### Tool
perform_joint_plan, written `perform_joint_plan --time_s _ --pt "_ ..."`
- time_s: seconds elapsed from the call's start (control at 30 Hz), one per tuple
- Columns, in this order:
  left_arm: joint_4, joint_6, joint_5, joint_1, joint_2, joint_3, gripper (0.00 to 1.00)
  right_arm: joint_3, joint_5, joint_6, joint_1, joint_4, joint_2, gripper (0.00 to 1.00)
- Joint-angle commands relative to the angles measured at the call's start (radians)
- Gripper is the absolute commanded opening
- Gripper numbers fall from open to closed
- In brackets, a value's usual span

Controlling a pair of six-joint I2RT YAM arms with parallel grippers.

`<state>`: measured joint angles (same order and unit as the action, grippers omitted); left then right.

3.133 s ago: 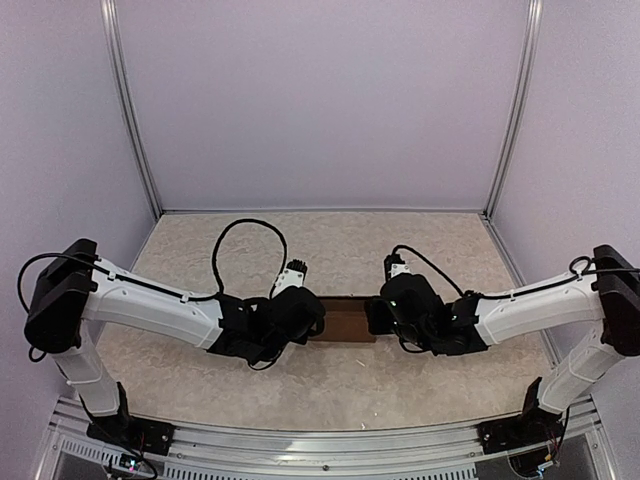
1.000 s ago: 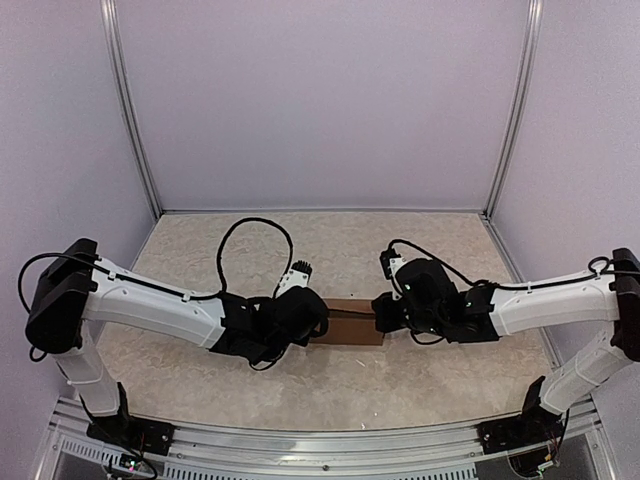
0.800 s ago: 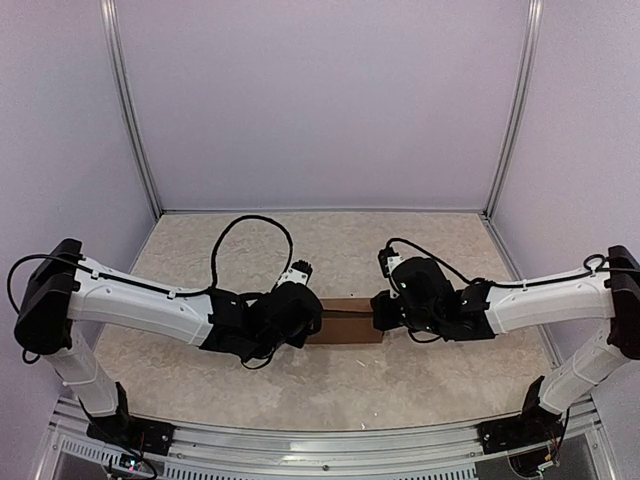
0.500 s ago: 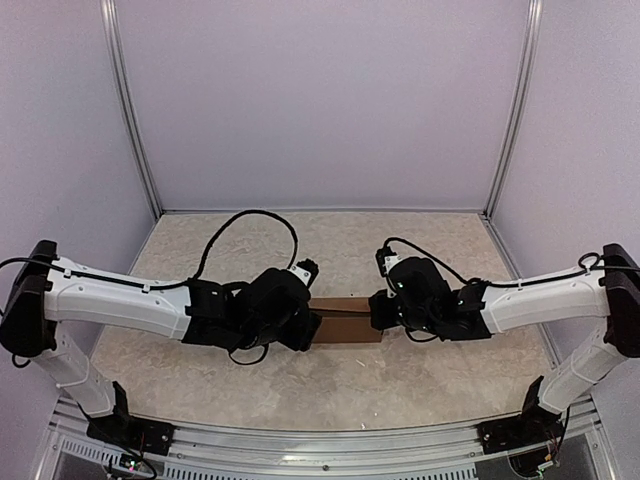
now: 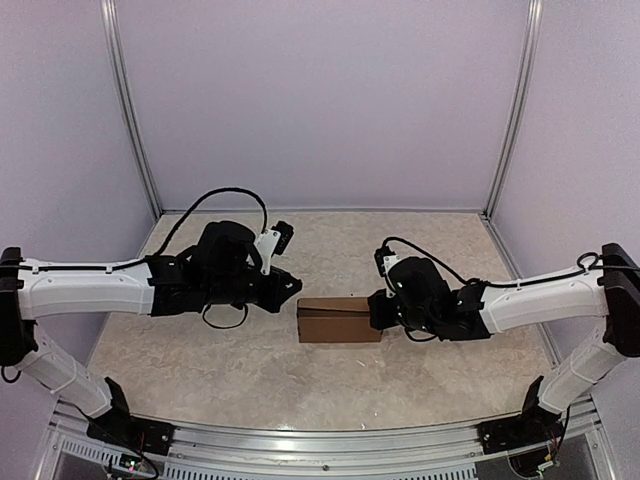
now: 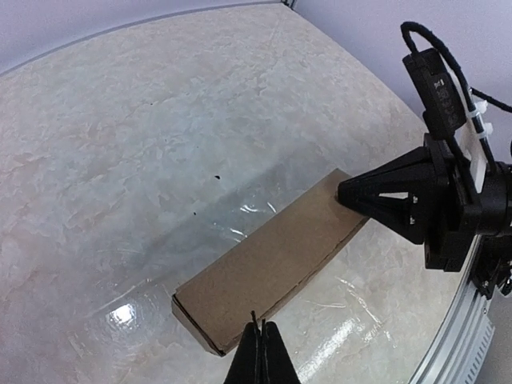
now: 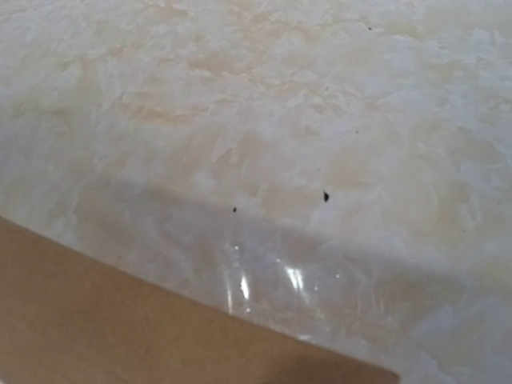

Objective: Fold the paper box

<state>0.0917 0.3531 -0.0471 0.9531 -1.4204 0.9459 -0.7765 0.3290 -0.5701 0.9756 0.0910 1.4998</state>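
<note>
**Q:** Where is the box?

**A:** A plain brown cardboard box, low, long and rectangular, lies flat on the beige marbled tabletop. It sits near the middle of the table, between the two arms. Its long side runs left to right in the overhead view, and its lid is slightly raised.

**Q:** What is the left gripper doing?

**A:** The left gripper hangs in the air near the box's left end, clear of the cardboard. Its two black fingers are pressed together with nothing between them. The left wrist view looks down over them onto the box top.

**Q:** And the right one?

**A:** The right gripper is at the box's right end. Its fingers are closed to a single black point, and the tip touches the upper edge of that end. It grasps nothing. The right wrist view shows only a corner of the brown lid and the glossy table beyond, not the fingers.
</note>
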Motion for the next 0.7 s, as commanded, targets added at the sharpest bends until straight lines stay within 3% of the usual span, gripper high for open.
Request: perform_joint_plan --time_s 0.0,0.43,0.67 --pt "-0.166 -0.013 0.181 -0.045 -0.014 -0.028 0.00 0.041 -0.033 0.005 0.009 -0.059 0.009 0.00" --pt "-0.540 0.156 0.489 -0.158 -0.238 -0.166 0.00 0.065 -0.035 -0.003 0.008 -0.060 -0.001 0.00" --pt "-0.569 0.156 0.477 -0.160 -0.346 -0.237 0.00 0.060 -0.027 -0.004 0.009 -0.063 -0.001 0.00"
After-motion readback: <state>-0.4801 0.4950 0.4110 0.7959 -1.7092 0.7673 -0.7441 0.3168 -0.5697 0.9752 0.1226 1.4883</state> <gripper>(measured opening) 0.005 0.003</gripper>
